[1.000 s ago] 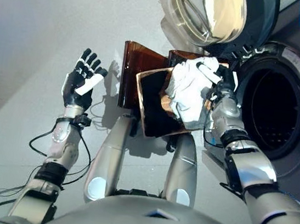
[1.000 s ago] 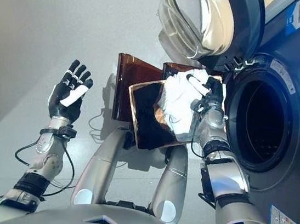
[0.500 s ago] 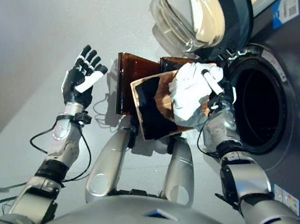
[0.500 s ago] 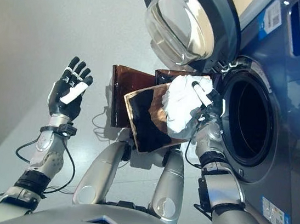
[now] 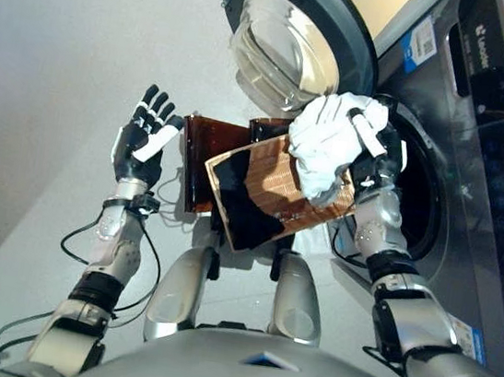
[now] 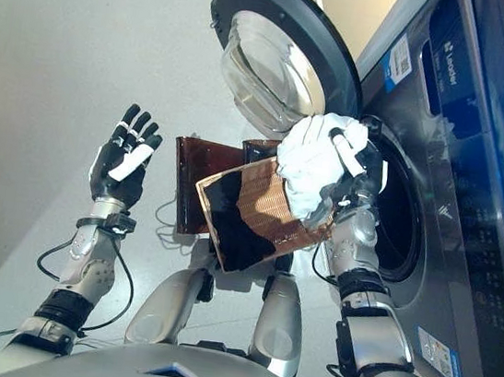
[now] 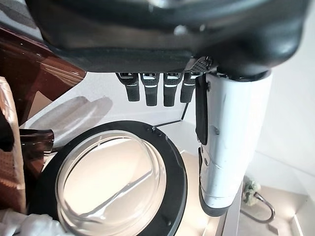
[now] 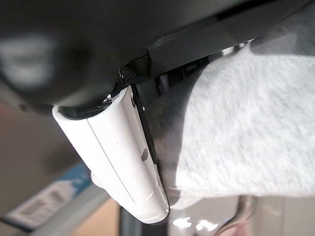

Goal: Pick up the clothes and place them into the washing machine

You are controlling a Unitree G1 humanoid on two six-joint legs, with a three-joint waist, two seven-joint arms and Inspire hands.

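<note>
White garment [image 5: 328,145] bunched in the right robot hand [image 5: 368,157], fingers and thumb clamped round it, held up right at the washing machine's drum opening [image 6: 397,228]. Door [image 6: 274,57] swung wide above. Left robot hand [image 5: 144,137] raised, fingers spread, empty. Best bet: push past the rim before letting go, so no cloth hangs out over the brown basket [image 5: 266,190].

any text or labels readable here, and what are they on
Logo on the washing machine top panel: blurred, not readable.
Blue and white sticker beside the open door: too small to read.
Lower sticker on the machine front: too small to read.
No other print shows.
</note>
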